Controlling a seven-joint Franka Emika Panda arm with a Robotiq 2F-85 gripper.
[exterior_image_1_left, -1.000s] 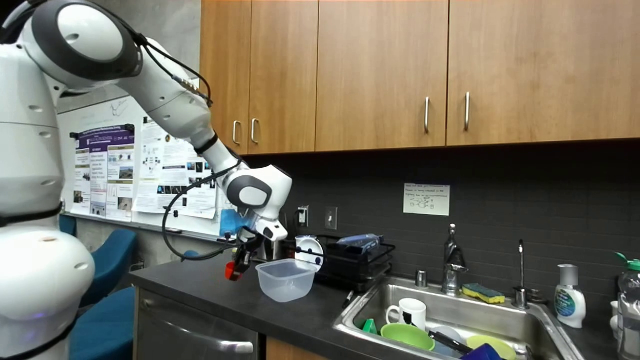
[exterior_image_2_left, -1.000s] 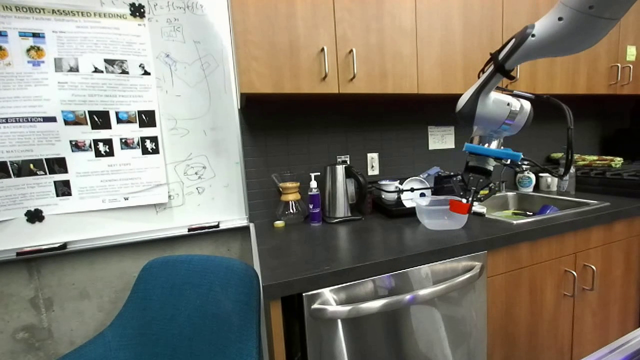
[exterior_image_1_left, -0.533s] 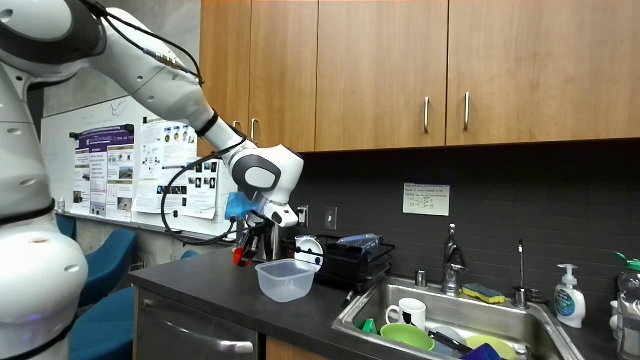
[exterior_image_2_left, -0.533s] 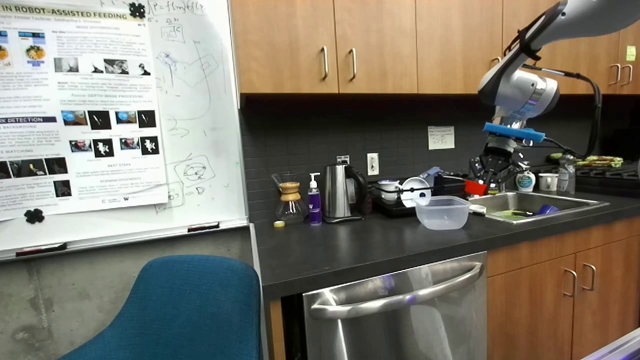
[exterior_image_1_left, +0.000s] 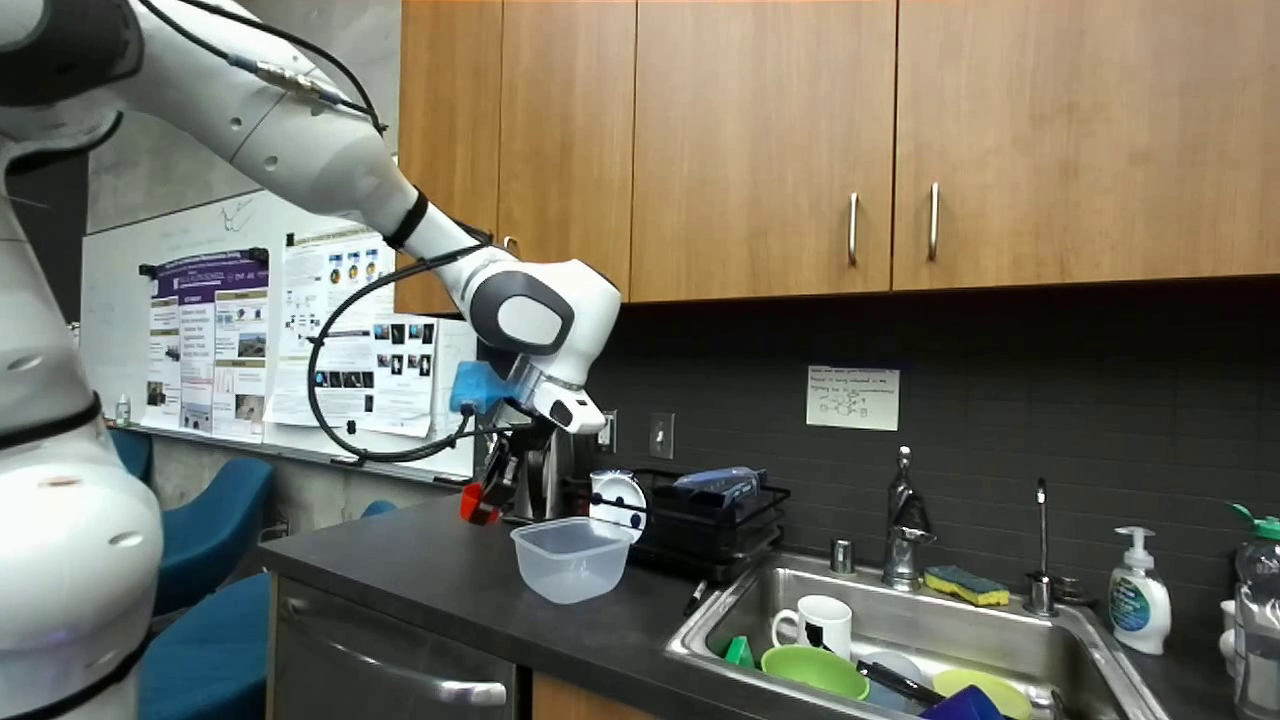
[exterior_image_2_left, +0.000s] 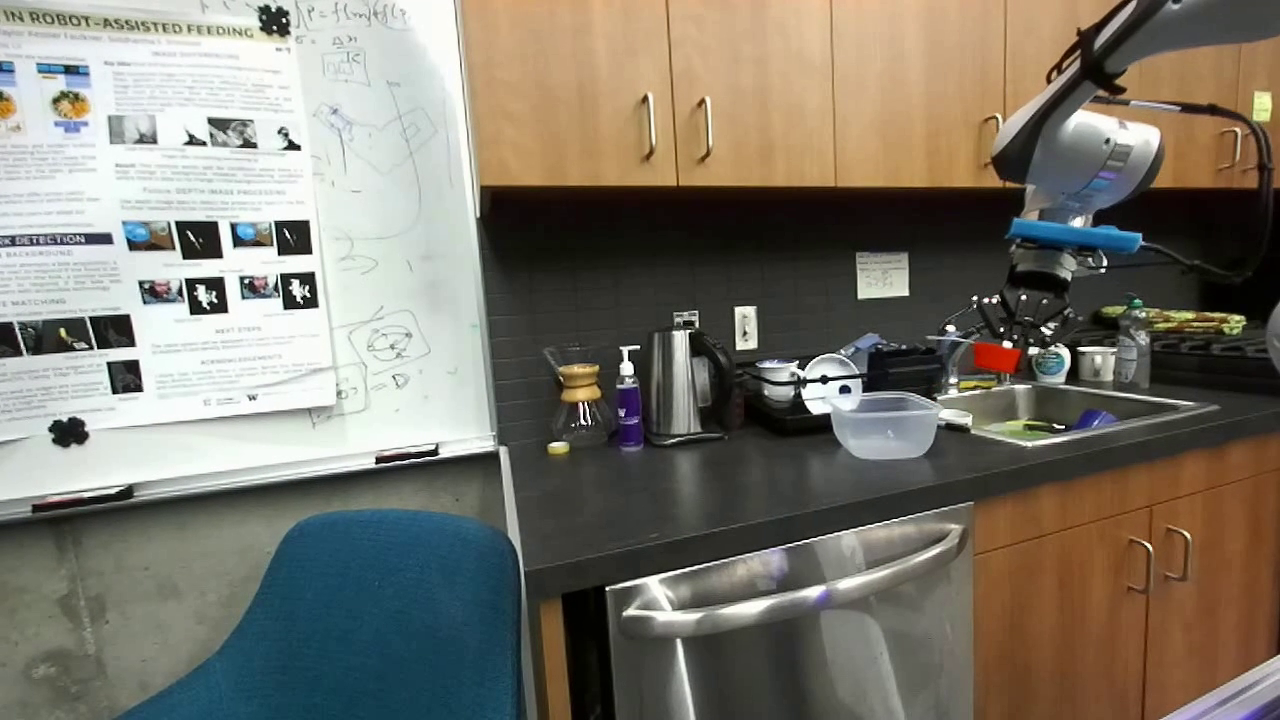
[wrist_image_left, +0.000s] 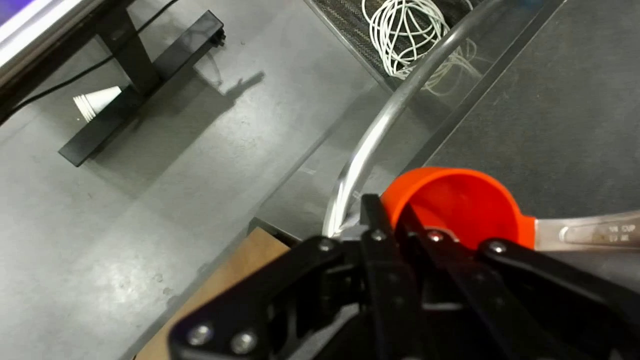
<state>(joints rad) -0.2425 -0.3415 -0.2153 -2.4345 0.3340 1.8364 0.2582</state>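
I'm running this arm from far away, and my gripper (wrist_image_left: 391, 214) is pinched tight on the red measuring cup (wrist_image_left: 462, 205). The wrist view shows it best. I have the cup by its side: one black finger (wrist_image_left: 372, 220) is outside and one is inside, with the thin red wall squeezed between them. So the cup is right at my fingertips, and I can see into its round mouth. Its shiny handle (wrist_image_left: 590, 232) sticks out to the right in that view, away from the fingers. There the cup shows by the edge of the dark counter (wrist_image_left: 575, 100), near the end of a long bent metal bar (wrist_image_left: 367, 141).

The cup is up in the air. In an exterior view, the cup (exterior_image_1_left: 477, 505) shows left of the clear tub (exterior_image_1_left: 572, 560) and a bit higher. In an exterior view, the cup (exterior_image_2_left: 997, 357) shows right of the tub and higher, above the sink (exterior_image_2_left: 1150, 403). The tub sits on the counter, near the black dish rack (exterior_image_1_left: 705, 530). A white mug (exterior_image_1_left: 825, 622) and a green bowl (exterior_image_1_left: 812, 668) are in the sink.
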